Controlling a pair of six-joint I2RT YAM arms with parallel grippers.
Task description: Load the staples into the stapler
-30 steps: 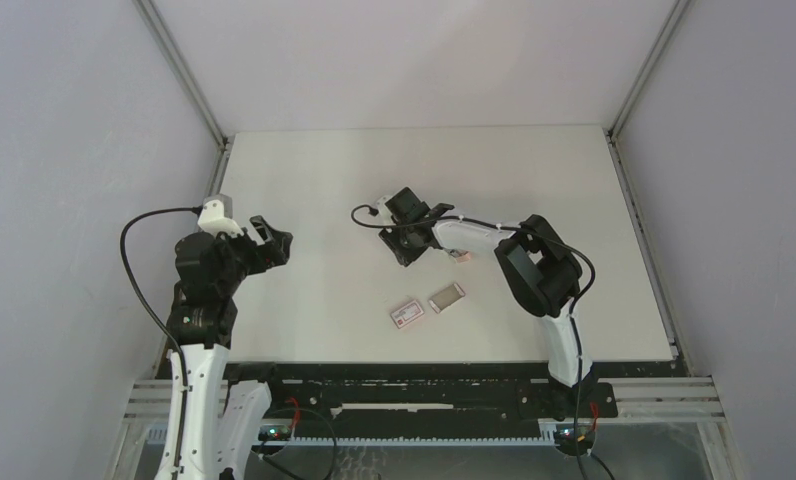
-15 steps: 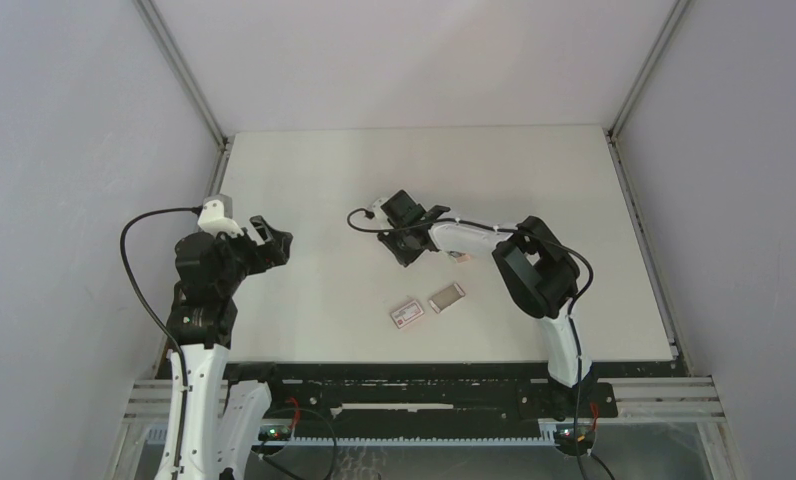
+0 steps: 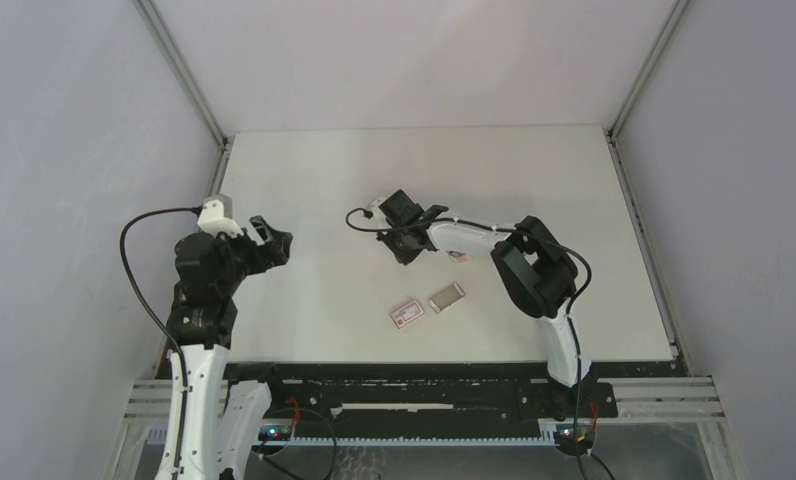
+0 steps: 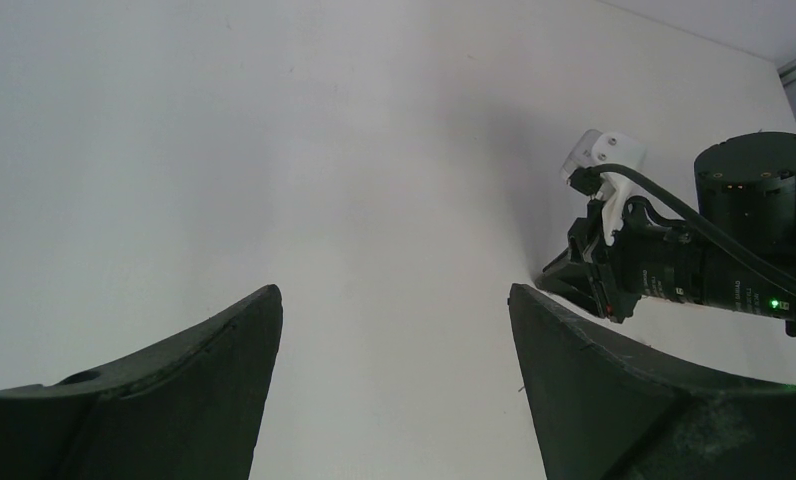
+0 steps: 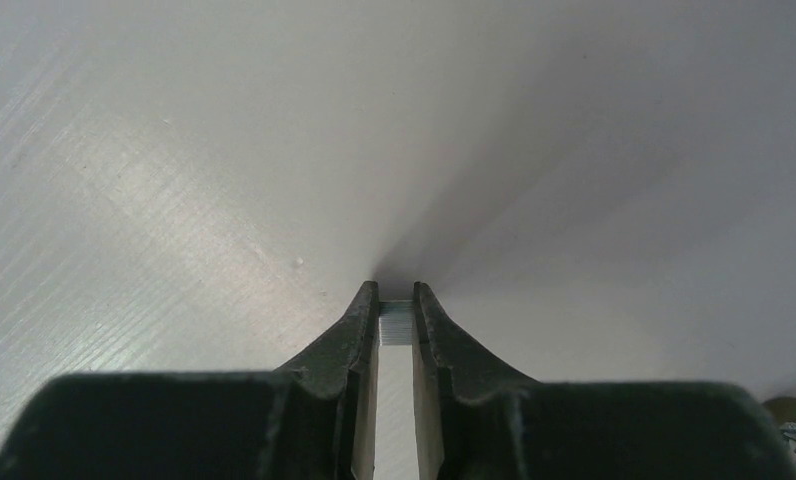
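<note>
The table bears everything. Left gripper hangs wide open w/ nothing in it. Right gripper is narrow, pinching a staples strip at its tips. Box, tray and stapler lie near. Advice: keep the pinch light & level, strip parallel to the stapler's channel, else it may snap.

You see a white table that stands between three pale grey walls. Two metal posts run up from its back corners. An aluminium rail lies along its near edge. The light is soft and even.
</note>
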